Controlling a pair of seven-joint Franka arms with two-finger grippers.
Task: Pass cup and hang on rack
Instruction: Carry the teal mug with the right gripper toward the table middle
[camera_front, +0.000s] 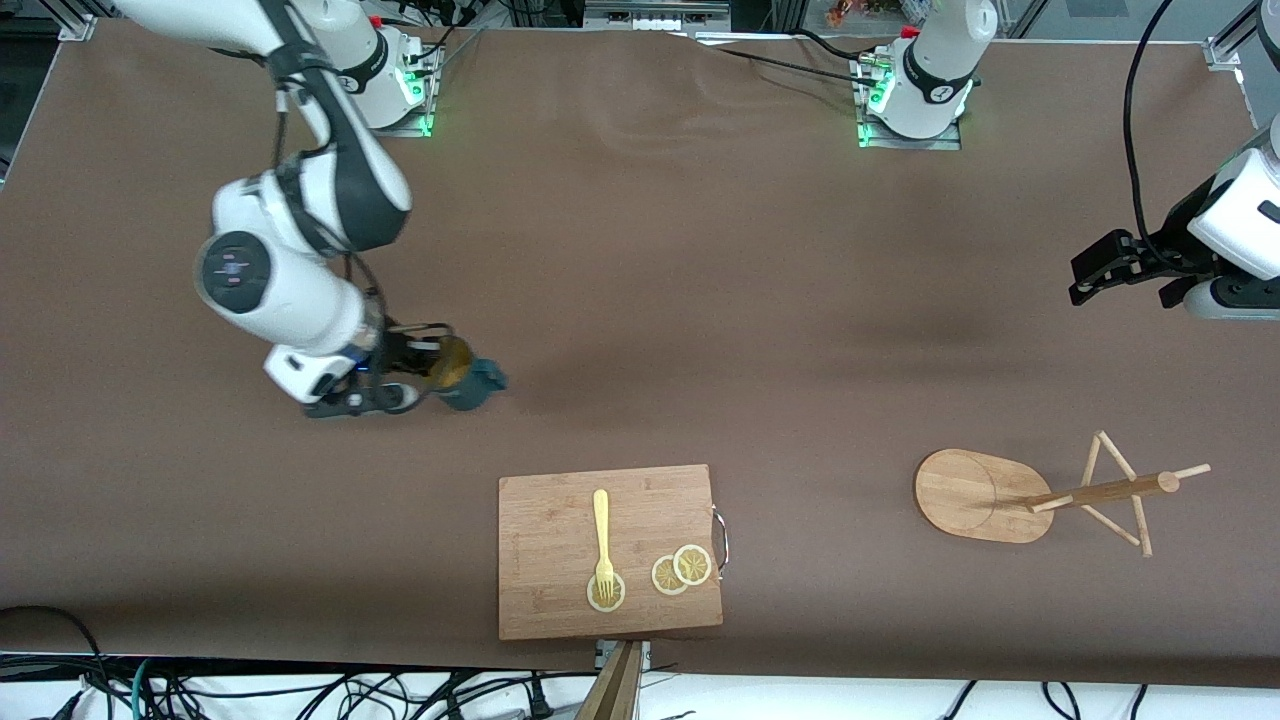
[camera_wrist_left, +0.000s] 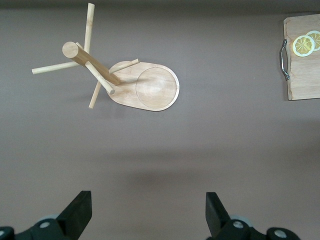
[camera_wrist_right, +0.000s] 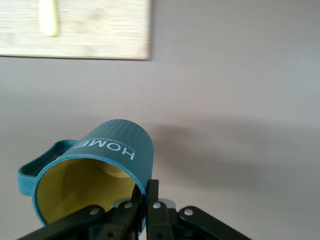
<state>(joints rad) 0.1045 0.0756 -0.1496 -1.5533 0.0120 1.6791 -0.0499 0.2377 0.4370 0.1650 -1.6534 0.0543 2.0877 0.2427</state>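
The cup (camera_front: 470, 380) is a dark teal ribbed mug with a yellow inside, tipped on its side over the brown table toward the right arm's end. My right gripper (camera_front: 437, 366) is shut on its rim. In the right wrist view one finger sits inside the cup (camera_wrist_right: 117, 147) and the other outside, so the right gripper (camera_wrist_right: 146, 189) pinches the wall. The rack (camera_front: 978, 495) stands toward the left arm's end, with its pole and pegs (camera_front: 1105, 490) bare. My left gripper (camera_front: 1088, 278) hangs open over the table there. In its wrist view the left gripper (camera_wrist_left: 148, 202) is empty.
A rectangular wooden cutting board (camera_front: 560, 560) lies near the table's front edge, nearer to the camera than the cup. It carries a yellow fork (camera_front: 601, 525) and lemon slices (camera_front: 682, 570). The board's metal handle (camera_wrist_left: 284, 60) shows in the left wrist view.
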